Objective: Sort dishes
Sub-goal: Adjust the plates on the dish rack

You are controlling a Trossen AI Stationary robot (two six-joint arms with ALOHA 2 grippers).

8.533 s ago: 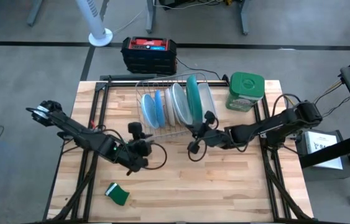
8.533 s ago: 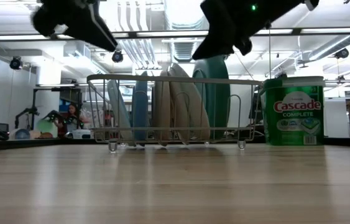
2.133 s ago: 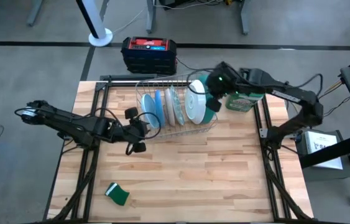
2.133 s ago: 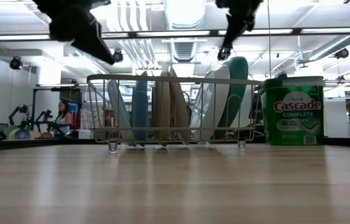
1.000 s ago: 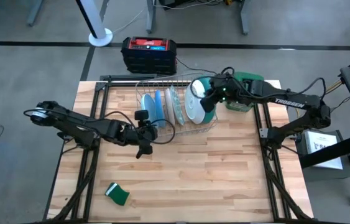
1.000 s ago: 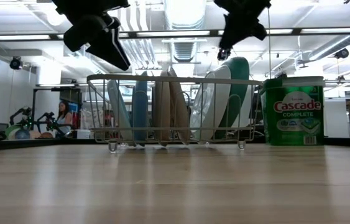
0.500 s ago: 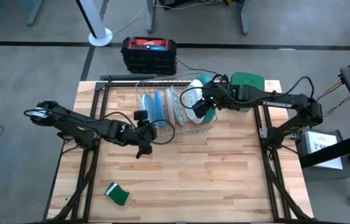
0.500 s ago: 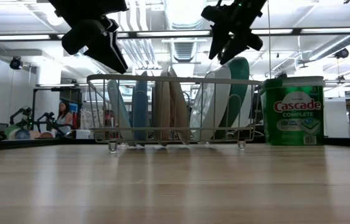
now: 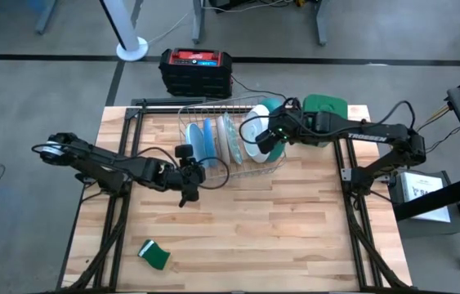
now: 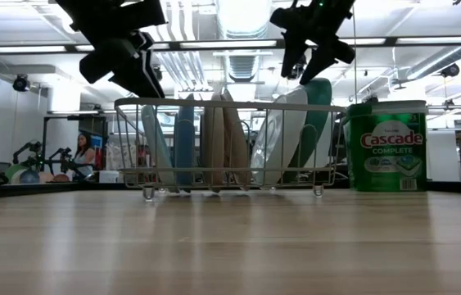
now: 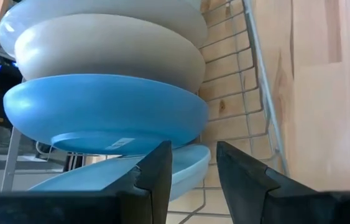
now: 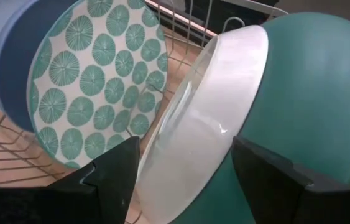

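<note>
While the right claw hangs with its fingers spread wide and empty over the right end of the wire rack, we see our main worry just beneath it: the white plate and the teal-backed plate lean steeply to one side instead of standing straight in their slots. If we bring the open fingers down carelessly, a fingertip could strike a glossy rim and tip one plate onto the patterned plate beside it, or slide both along the thin wires.

Our left claw hovers at the rack's near left side, its fingers a little apart with nothing between them, close to the light blue plates. A push from here could snag a wire and shove the light rack across the smooth wooden tabletop.

All the dishes stand on edge in the rack at the back of the tabletop: round, hard, glazed pieces with shallow curved walls, the blue ones matte-looking, the cream plates satiny. Such slick, curved surfaces give our narrow fingers little to bite on, so we judge slipping likely unless we grip a rim squarely.
</note>
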